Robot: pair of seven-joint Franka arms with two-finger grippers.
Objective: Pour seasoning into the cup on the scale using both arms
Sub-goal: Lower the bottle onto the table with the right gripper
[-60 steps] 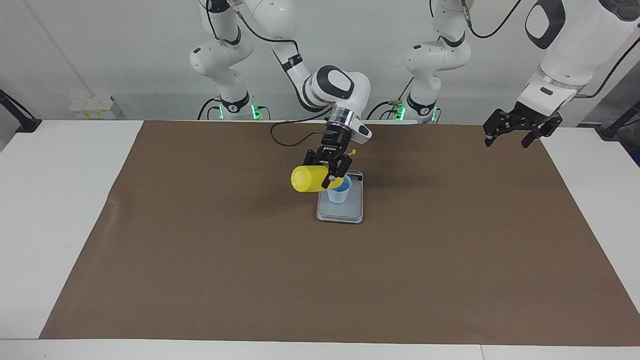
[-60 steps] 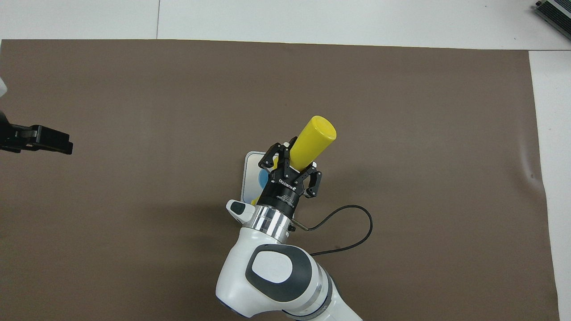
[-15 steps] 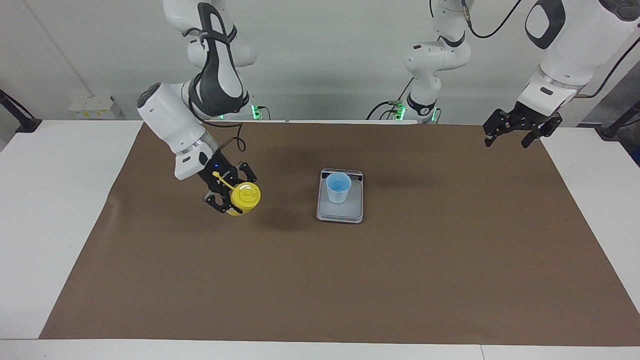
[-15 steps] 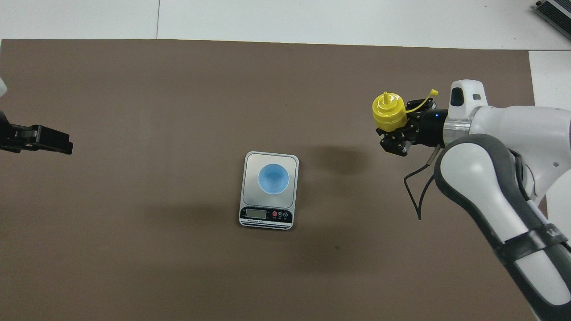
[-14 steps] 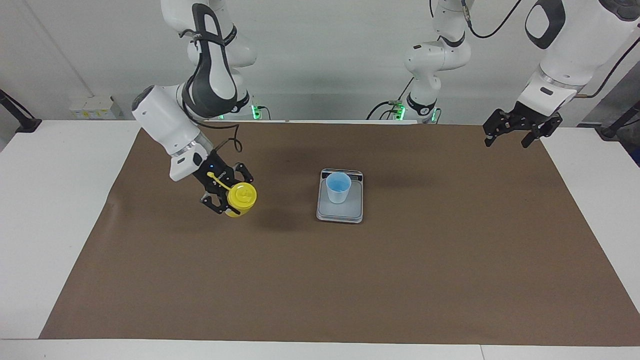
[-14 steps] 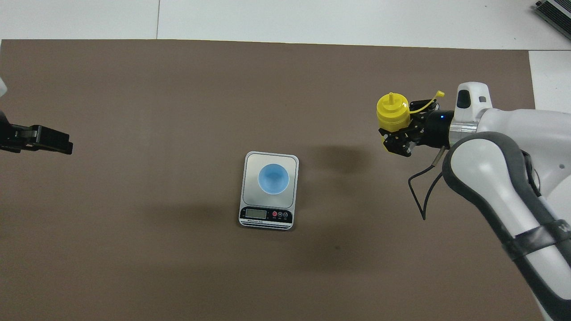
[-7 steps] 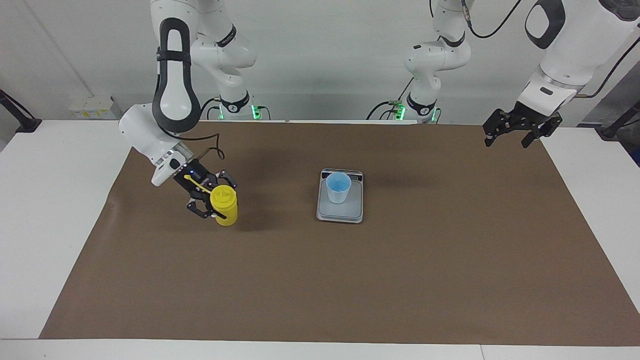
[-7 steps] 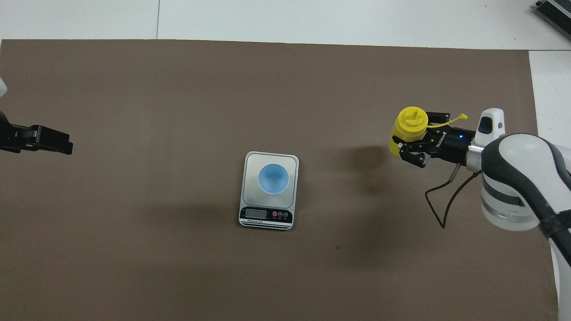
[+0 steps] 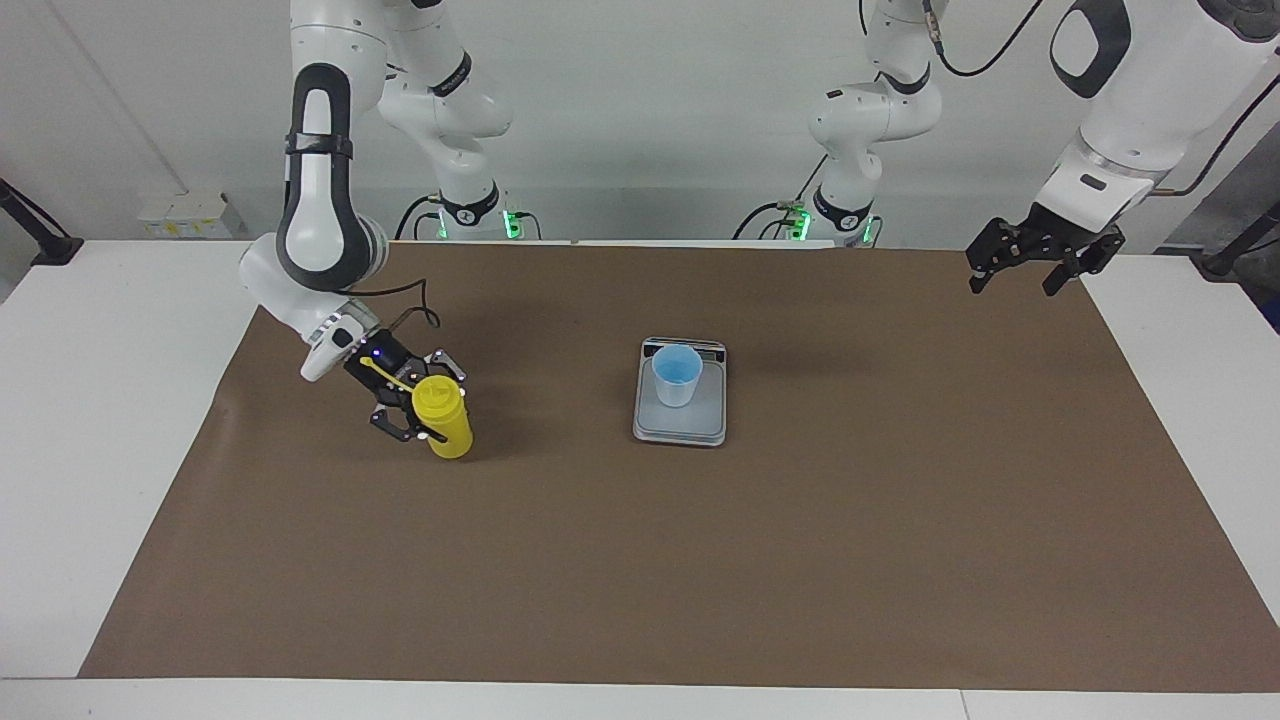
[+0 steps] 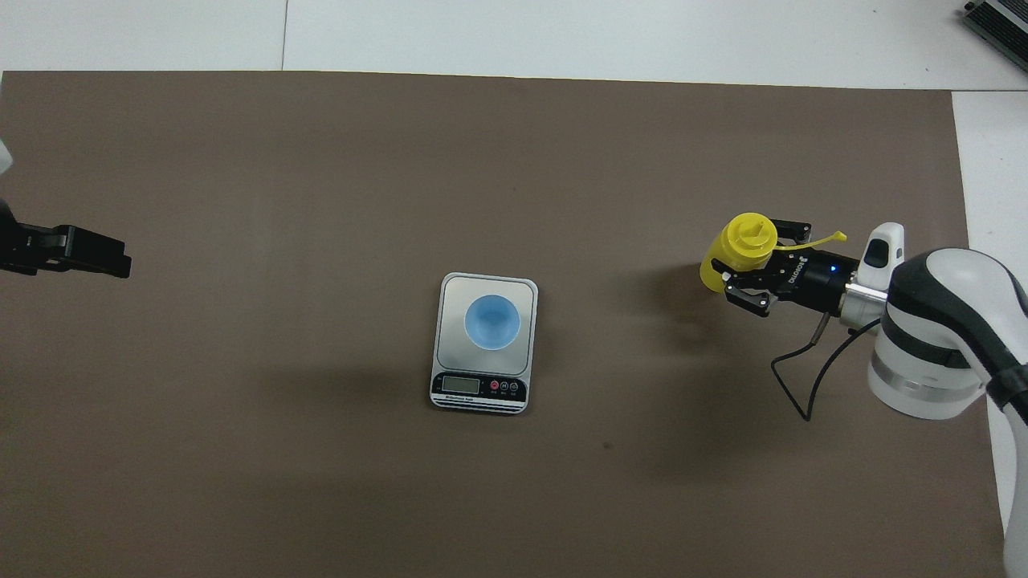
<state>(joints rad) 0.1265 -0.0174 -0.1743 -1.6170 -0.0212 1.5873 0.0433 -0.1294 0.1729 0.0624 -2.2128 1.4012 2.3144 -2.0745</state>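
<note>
The yellow seasoning bottle (image 9: 443, 420) (image 10: 740, 247) is upright near the right arm's end of the brown mat, its base at or just above the mat. My right gripper (image 9: 420, 412) (image 10: 751, 261) is shut on the bottle, gripping it from the side. The pale blue cup (image 9: 677, 374) (image 10: 491, 322) stands on the silver scale (image 9: 681, 420) (image 10: 484, 385) at mid-table, apart from both grippers. My left gripper (image 9: 1040, 262) (image 10: 76, 250) hangs open with nothing in it above the mat's edge at the left arm's end, where that arm waits.
A brown mat (image 9: 700, 560) covers most of the white table (image 9: 90, 400). A black cable (image 10: 803, 369) loops from the right wrist over the mat. A dark device (image 10: 1000, 20) sits at the table's corner farthest from the robots.
The right arm has carried the bottle away from the scale toward its own end of the table, turned it upright and lowered it to the mat. The left arm has not moved.
</note>
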